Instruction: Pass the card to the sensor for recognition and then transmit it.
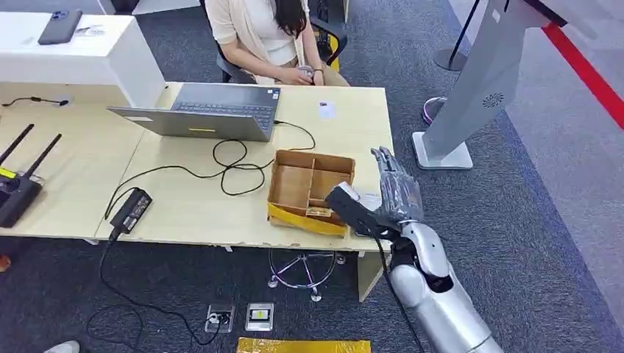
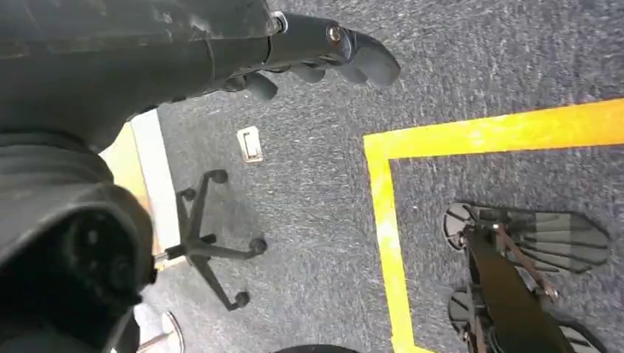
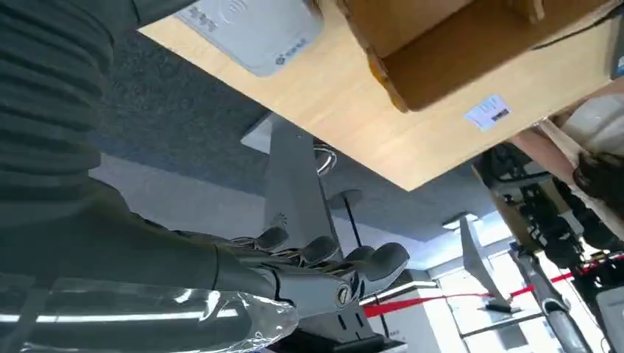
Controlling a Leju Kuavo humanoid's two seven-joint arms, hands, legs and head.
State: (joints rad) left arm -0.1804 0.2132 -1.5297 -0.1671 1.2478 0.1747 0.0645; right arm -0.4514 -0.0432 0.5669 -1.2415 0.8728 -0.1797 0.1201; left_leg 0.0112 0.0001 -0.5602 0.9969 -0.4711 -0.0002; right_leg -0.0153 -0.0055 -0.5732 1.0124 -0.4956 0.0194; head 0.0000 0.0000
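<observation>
Card: can't pick it out for sure. The closest candidate is a small white slip (image 1: 327, 109) lying flat on the table (image 1: 191, 206) near the far edge, just past the laptop's (image 1: 213, 110) right corner. Right wrist view shows the slip (image 3: 487, 112) has a barcode; head view is too coarse for that.

Sensor (image 1: 368, 201): white pad at the table's near right edge, just beside the cardboard box (image 1: 305, 219). In head view it's mostly hidden behind the right hand (image 1: 394, 193). Right wrist view shows the sensor (image 3: 254, 29) face clearly, with a contactless mark, next to the box (image 3: 456, 51) on the tabletop (image 3: 346, 103).

Right hand: raised over the table's right end above the sensor, fingers straight, pointing away from the robot, side by side with small gaps. Wrist view shows the hand (image 3: 316, 272) from behind with bare fingertips; the palm side is hidden.

Left hand (image 2: 324, 51): hangs low over grey carpet, thumb out, fingers loosely bent, nothing in them. That view adds yellow floor tape (image 2: 383, 213) and a chair base (image 2: 210, 243).

Around: seated person (image 1: 265, 37) behind the laptop, white kiosk stand (image 1: 478, 81) right of the table.
</observation>
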